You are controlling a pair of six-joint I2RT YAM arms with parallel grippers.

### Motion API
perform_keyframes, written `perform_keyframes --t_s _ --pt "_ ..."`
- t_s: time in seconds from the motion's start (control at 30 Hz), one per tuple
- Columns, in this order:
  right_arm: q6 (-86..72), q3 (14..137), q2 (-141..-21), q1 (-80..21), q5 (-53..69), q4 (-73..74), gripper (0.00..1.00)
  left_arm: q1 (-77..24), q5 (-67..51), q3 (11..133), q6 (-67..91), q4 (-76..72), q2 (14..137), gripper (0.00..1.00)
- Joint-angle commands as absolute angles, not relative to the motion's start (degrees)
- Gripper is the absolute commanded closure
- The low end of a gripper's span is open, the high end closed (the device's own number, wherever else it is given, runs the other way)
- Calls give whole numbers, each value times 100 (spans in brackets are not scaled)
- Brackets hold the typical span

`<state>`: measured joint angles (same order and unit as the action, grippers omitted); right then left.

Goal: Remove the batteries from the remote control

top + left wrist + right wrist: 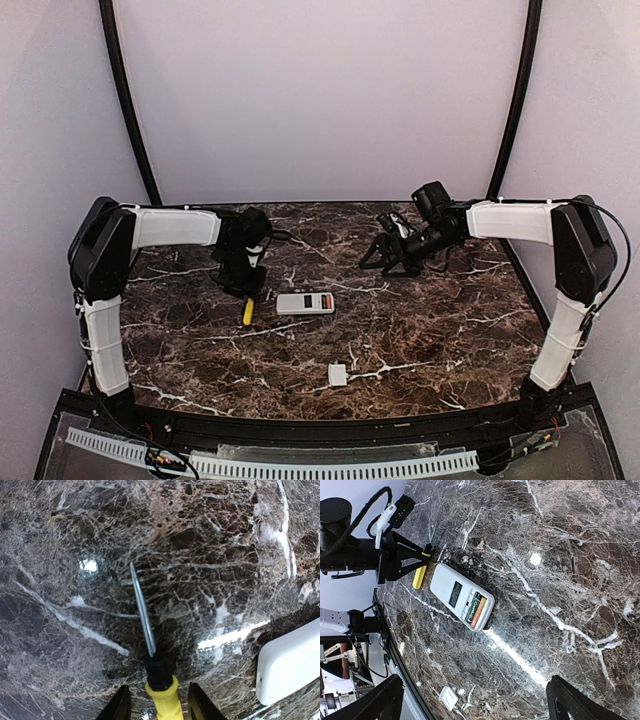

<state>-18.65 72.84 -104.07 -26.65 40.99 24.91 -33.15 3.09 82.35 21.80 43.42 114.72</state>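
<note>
Dark marble table (420, 330) carries three items. White remote control (305, 304) lies near centre. Yellow-handled screwdriver (248, 311) lies at its 9 o'clock, white cover piece (338, 375) at 5 o'clock.

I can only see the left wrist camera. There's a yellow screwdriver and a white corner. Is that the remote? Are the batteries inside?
Observer: Yes, it's the remote control. The right wrist view shows its compartment open, with both batteries in it.
Operator: Where's its lid?
Observer: The small white cover lies by itself, nearer the arms' bases.
Operator: What's the other arm doing?
Observer: The right gripper is open and holds nothing, on the far side of the remote control.
</note>
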Motion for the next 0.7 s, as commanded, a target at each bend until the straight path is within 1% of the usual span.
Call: perform_keyframes --t_s 0.0,0.33,0.43,0.67 --pt "-1794 7403 -10451 -2628 4096 2584 1 -3365 378 8349 2153 4452 11545 65" --pt "-1783 7446 -10480 -2628 4087 2632 1 -3393 377 8175 2183 4316 11658 77" --pt "-1796 7429 -10489 -2623 4079 2637 1 -3393 425 8053 2199 4271 11650 86" --pt "-1819 7419 -10519 -2626 4052 2621 1 -3393 421 7737 2206 3946 11273 96"
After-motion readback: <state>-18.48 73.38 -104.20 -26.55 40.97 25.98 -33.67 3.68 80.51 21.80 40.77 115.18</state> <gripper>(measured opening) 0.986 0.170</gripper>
